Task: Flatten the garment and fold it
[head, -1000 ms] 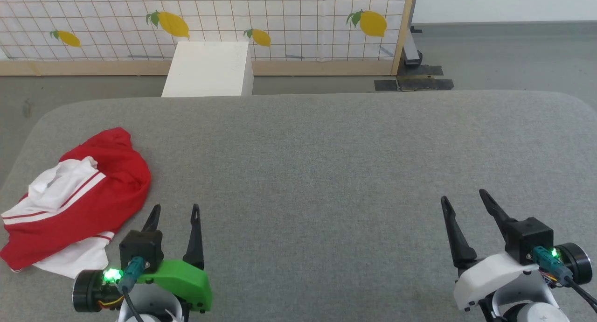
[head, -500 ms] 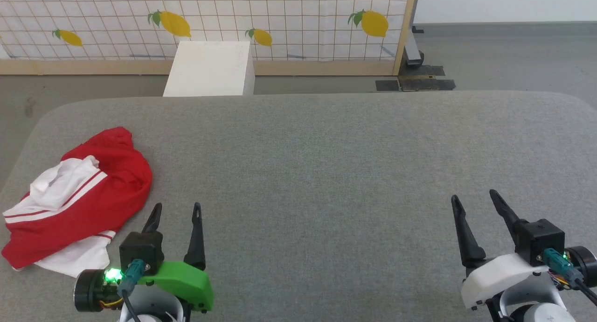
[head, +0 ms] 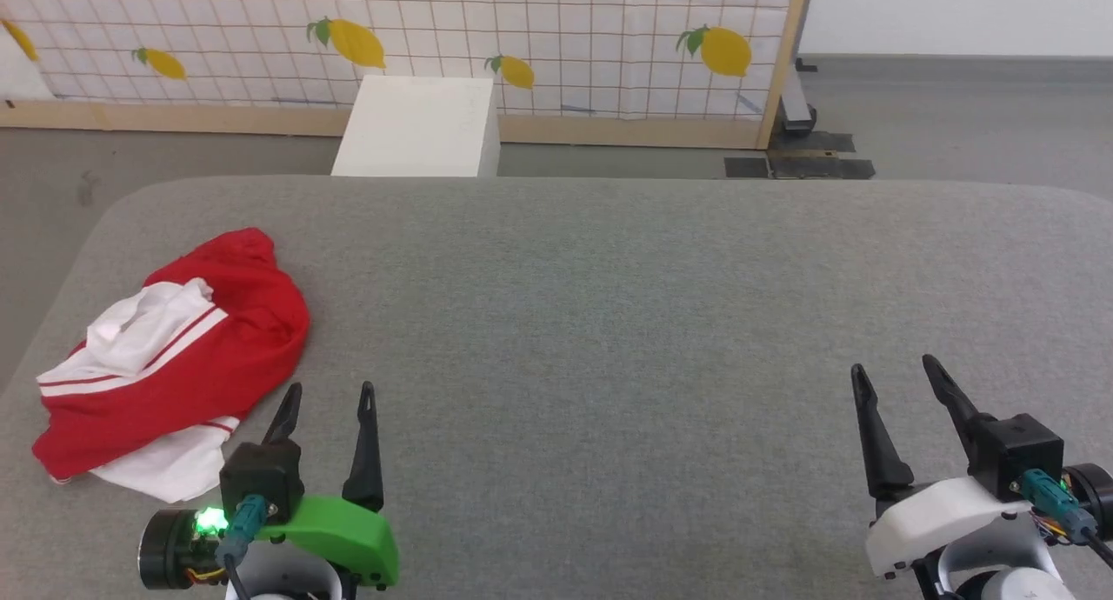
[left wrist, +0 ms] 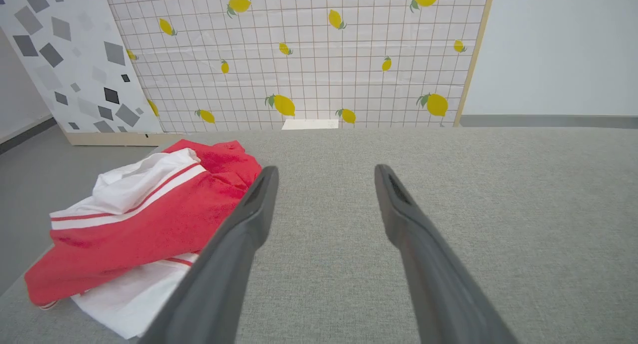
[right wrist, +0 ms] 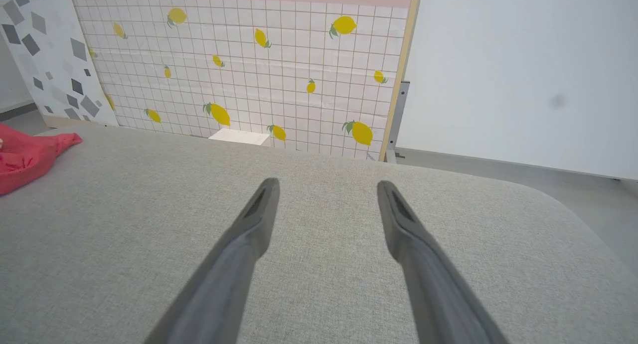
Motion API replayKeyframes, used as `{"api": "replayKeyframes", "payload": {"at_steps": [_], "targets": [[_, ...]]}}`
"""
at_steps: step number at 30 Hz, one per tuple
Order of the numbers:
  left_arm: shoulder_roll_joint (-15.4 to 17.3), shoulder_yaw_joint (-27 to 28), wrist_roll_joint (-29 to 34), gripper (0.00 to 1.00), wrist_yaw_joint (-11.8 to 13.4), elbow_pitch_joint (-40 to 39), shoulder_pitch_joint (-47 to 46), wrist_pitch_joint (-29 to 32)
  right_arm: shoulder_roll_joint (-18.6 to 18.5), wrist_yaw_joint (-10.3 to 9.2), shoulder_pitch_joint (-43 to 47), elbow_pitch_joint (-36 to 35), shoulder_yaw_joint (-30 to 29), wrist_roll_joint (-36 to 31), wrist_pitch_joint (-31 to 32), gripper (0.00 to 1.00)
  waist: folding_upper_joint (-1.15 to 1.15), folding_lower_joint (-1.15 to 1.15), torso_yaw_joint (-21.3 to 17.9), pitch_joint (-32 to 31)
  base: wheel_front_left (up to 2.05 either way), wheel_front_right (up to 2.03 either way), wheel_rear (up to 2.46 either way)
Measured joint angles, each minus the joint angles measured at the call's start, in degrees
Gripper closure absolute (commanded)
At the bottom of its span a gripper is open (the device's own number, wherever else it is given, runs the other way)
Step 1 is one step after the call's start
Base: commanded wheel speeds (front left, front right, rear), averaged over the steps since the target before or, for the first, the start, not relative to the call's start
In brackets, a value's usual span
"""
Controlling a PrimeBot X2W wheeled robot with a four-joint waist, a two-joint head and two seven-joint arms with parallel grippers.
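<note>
The grey padded surface point(head: 661, 304) stretches wide in front of me. The garment point(head: 217, 356) is bunched at its left end, close to the left edge and roughly midway between near and far. It is a crumpled heap, not spread at all. Red cloth is wrapped around a white sleeve point(head: 143, 322) with red-and-white striped trim point(head: 130, 378), and more white pokes out on the near side. No letters or number show, so I cannot tell which face is up. The heap's long axis slants from near left to far right, ending in a red tip at the far end.

My left gripper point(head: 331, 390) is plainly the nearer one. The garment lies just to its left and a little farther away, with the near white edge just beside the gripper's body. In the left wrist view the red cloth runs alongside the finger point(left wrist: 234, 244) on that side. It looks close but apart, though I cannot be sure there is no brush. My right gripper point(head: 894, 365) sits at the near right, well apart from the garment, with a broad run of surface between them.

Both grippers are spread wide and released, with nothing between the fingers and nothing held. I judge the first reach belongs to my left arm, going left and slightly far. The right would have to cross over to help pull the cloth flat.
</note>
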Motion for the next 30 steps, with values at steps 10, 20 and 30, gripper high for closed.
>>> {"api": "replayKeyframes", "payload": {"at_steps": [10,20,30], "targets": [[0.00,-0.02,-0.37,0.00,0.34,0.00,0.54,-1.22,0.00,0.00,0.03,1.02,0.32,0.42,-1.19,0.00,0.00,0.00,2.71,-0.11,0.00,0.00,0.00],[0.00,-0.29,-1.04,0.00,0.56,-0.01,0.94,-2.26,0.00,0.00,0.03,1.87,1.76,0.52,-2.32,0.00,0.00,0.00,6.02,0.10,0.00,0.00,0.00],[0.00,-0.54,-1.26,0.00,0.83,0.03,1.57,-3.48,0.01,0.00,0.02,2.81,3.58,1.41,-3.55,0.00,0.00,0.00,9.75,0.01,0.00,0.00,0.00]]}}
